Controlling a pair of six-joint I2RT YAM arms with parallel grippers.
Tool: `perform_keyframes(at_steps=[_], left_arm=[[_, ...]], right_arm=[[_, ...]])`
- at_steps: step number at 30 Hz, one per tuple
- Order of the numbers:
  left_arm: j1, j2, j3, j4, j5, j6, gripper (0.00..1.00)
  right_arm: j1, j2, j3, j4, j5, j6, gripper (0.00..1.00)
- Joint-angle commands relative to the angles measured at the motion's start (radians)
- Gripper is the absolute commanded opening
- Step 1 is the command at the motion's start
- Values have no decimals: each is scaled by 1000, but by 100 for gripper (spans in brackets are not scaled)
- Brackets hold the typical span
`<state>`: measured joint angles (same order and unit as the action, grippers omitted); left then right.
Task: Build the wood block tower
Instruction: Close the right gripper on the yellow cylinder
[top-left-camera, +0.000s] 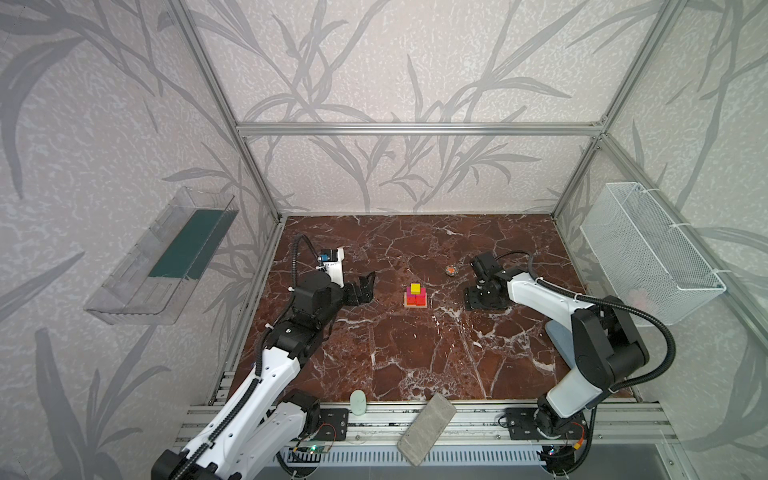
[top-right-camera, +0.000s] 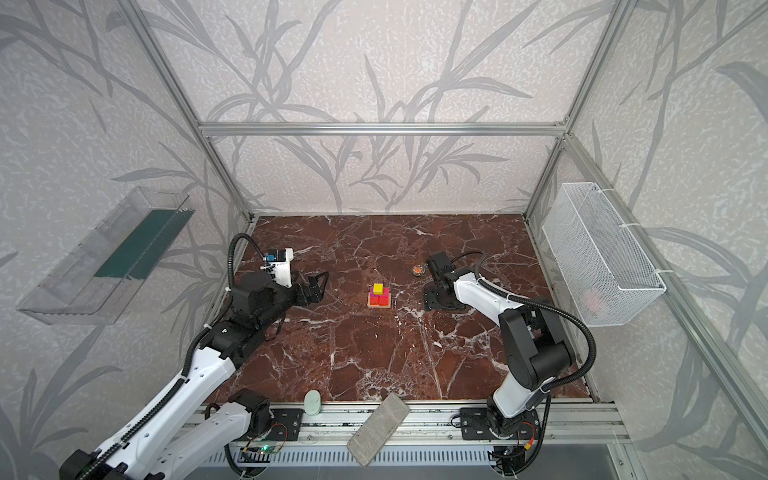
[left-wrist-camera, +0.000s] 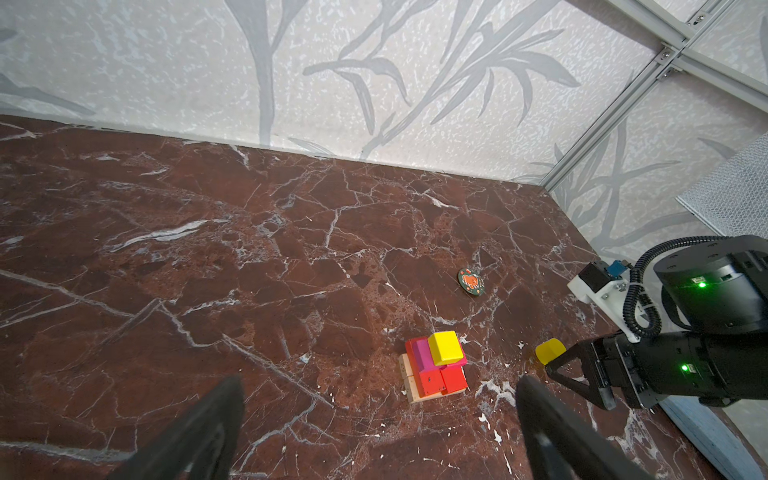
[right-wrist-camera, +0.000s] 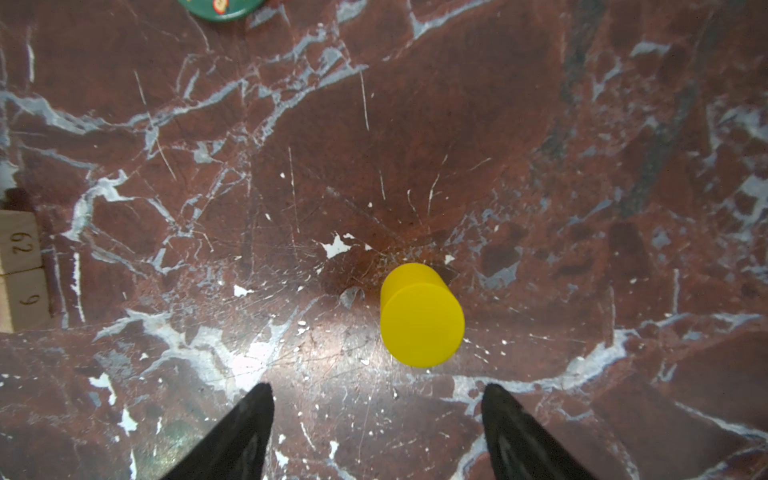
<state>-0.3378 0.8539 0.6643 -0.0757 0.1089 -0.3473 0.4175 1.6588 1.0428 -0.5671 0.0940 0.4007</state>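
The right gripper (right-wrist-camera: 376, 390) is open, low over the bench (right-wrist-camera: 540, 124), so it can close on the cylinder (right-wrist-camera: 422, 320) just ahead. Near it, the tower (top-left-camera: 415, 296) waits, likely for this last piece. The left gripper (top-left-camera: 365, 288) hangs open, away from the tower, so nothing gets bumped.

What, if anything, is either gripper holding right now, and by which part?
Nothing is held. The right gripper, jaws open, is clear of the yellow cylinder standing on the table; the left gripper, jaws open, is empty.
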Motion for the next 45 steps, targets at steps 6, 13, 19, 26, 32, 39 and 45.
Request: perform_keyframes(at_steps=[6,13,19,26,32,39,45], left_arm=[[3,-12,6,-4,-15,19,100],[3,-9,6,-4,-16,19,100],[3,-7,6,-6,-18,20,100],[3,-16,6,-8,-22,24,100],[3,-19,6,-10,-20,23,100],[3,-22,6,-12,-22,25,99],[3,-21,5,-12,-22,26,99]], right_arm=[[-26,9,22,20,21,16,71],[-37,28,26,29,12,13,66],[-44,42,35,37,3,12,60],[-46,62,48,33,6,18,53],[-49,82,55,30,6,20,51],[-52,90,60,26,10,20,48],[-52,92,62,23,13,21,43]])
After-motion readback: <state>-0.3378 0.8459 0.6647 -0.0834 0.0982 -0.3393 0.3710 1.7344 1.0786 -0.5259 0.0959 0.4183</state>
